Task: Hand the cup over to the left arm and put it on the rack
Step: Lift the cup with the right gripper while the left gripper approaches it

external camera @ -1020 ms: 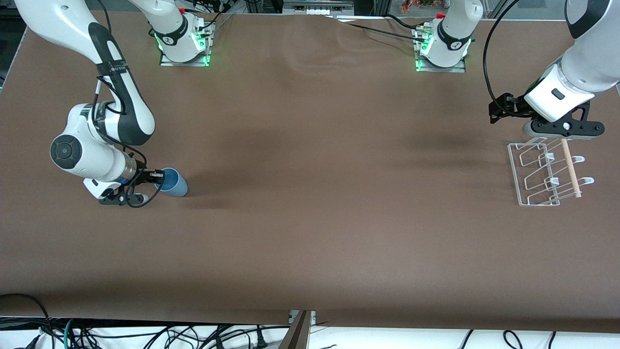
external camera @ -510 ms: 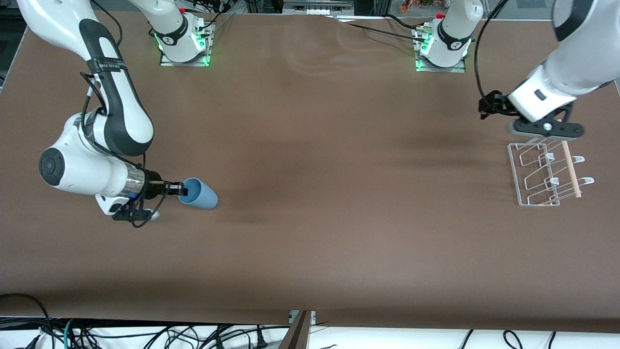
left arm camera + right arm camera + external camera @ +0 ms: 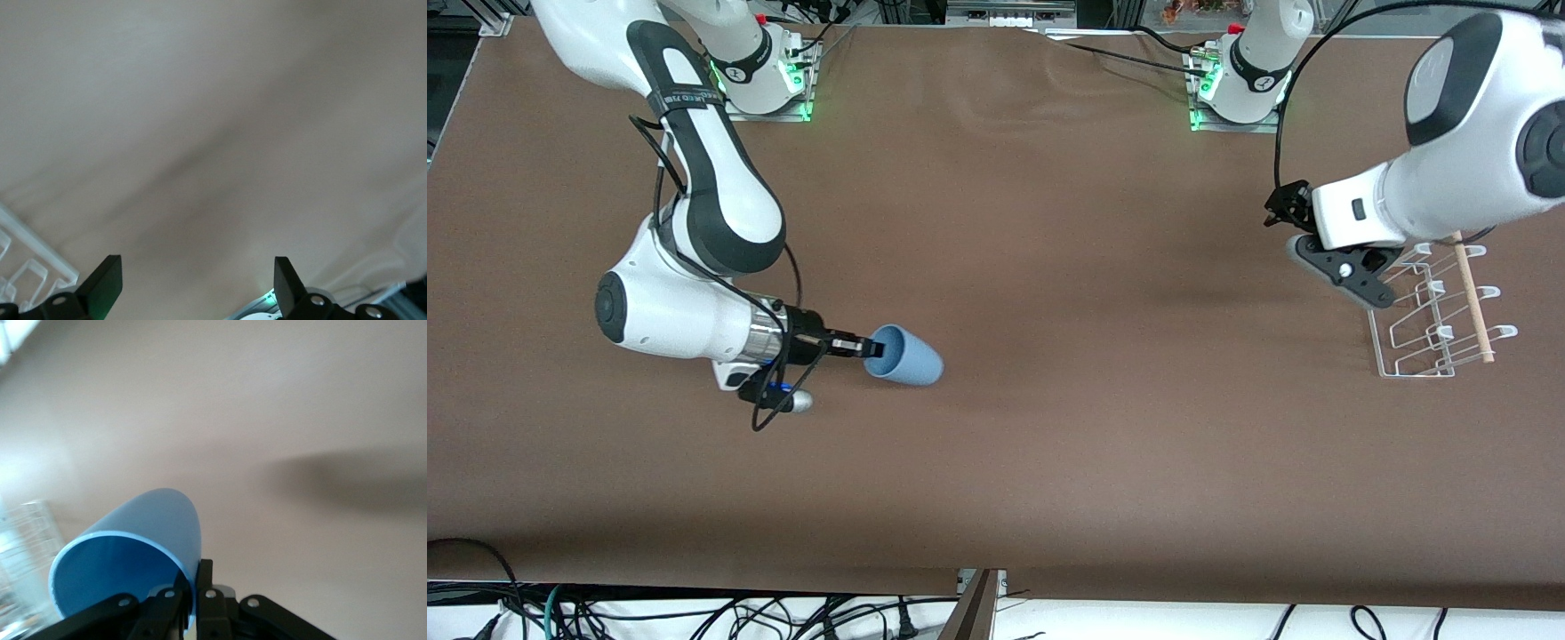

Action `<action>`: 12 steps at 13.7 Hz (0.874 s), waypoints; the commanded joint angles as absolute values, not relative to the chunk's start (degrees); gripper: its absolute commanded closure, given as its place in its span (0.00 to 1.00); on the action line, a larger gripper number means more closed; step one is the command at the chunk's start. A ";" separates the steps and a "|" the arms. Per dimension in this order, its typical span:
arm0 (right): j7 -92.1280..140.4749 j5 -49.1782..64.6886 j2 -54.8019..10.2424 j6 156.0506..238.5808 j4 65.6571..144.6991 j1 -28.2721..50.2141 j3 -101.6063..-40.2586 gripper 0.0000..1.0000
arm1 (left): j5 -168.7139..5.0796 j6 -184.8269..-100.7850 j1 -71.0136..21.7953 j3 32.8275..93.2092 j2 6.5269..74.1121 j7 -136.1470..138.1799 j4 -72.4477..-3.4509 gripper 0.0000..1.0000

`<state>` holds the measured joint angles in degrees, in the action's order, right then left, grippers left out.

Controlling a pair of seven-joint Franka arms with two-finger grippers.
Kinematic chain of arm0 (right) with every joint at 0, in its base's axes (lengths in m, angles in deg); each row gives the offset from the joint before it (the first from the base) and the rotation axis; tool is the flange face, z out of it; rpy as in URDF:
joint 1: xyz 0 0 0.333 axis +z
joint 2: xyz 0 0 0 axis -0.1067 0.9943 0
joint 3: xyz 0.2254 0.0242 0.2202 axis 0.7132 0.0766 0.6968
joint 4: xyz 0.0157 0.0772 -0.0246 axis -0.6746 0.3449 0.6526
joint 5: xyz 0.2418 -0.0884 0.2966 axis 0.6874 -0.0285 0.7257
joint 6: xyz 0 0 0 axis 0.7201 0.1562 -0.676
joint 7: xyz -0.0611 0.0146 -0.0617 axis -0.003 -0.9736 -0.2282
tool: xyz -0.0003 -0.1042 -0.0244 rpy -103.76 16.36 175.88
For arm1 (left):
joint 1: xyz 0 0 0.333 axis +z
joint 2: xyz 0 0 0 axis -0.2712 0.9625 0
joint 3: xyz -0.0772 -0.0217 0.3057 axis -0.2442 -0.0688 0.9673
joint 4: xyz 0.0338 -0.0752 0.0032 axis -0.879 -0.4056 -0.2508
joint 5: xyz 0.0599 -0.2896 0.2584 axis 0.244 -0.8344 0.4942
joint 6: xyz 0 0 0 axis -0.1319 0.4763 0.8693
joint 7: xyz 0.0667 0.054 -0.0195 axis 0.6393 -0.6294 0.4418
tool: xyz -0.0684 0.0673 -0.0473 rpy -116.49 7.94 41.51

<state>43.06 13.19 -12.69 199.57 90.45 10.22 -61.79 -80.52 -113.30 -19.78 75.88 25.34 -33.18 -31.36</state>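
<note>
My right gripper is shut on the rim of the light-blue cup and holds it on its side above the brown table, open mouth toward the gripper. In the right wrist view the cup has its wall pinched between the fingers. My left gripper is open and empty in the air beside the white wire rack, at the left arm's end of the table. In the left wrist view the fingers stand wide apart over bare table, with a corner of the rack at the edge.
The rack's pale wooden dowel runs along its side. The arm bases stand at the table's back edge. Cables hang below the front edge.
My right gripper carried the cup off toward the table's middle. My left gripper turned and swung from over the rack's back edge toward the middle, beside the rack.
</note>
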 commanded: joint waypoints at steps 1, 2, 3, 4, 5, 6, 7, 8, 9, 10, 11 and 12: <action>45.46 20.37 -9.81 199.55 86.24 12.58 -62.06 1.00 | -87.99 -111.95 -18.29 75.81 32.34 -43.55 -25.35 0.00; 47.81 21.52 -9.19 200.17 84.66 14.16 -62.06 1.00 | -91.34 -113.34 -17.50 75.81 34.10 -47.23 -25.25 0.00; 50.27 21.80 -8.31 201.74 82.99 15.83 -62.06 1.00 | -94.94 -116.23 -17.23 75.81 35.17 -52.49 -25.25 0.00; 53.00 21.80 -7.35 203.75 81.06 17.85 -62.06 1.00 | -97.84 -119.13 -17.75 75.63 35.87 -58.81 -25.34 0.00; 55.55 21.89 -6.20 205.60 79.21 19.78 -62.06 1.00 | -99.27 -122.12 -18.19 75.28 36.66 -63.83 -25.34 0.00; 57.66 21.97 -5.32 207.10 77.63 21.19 -62.06 1.00 | -101.19 -123.28 -18.89 74.76 37.11 -67.36 -25.34 0.00; 59.25 22.41 -4.97 207.64 77.00 22.51 -62.06 1.00 | -104.17 -124.51 -19.07 74.58 37.46 -70.09 -25.34 0.00; 59.87 23.37 -4.70 208.60 76.65 23.57 -62.06 1.00 | -106.12 -125.74 -19.77 74.23 37.46 -72.38 -25.60 0.00; 59.97 25.90 -4.26 210.00 76.04 24.62 -62.06 1.00 | -107.96 -126.45 -20.39 74.05 37.46 -74.58 -25.60 0.00; 60.75 29.15 -3.82 211.15 75.16 26.03 -62.06 1.00 | -109.20 -127.85 -20.92 73.96 37.46 -76.95 -25.69 0.00; 61.45 30.75 -3.82 212.12 74.89 26.82 -62.06 1.00 | -109.73 -128.56 -21.53 73.96 37.29 -79.76 -25.51 0.00; 61.72 30.94 -3.82 212.21 74.89 27.01 -62.06 1.00 | -110.52 -129.43 -21.62 73.87 37.29 -83.88 -25.60 0.00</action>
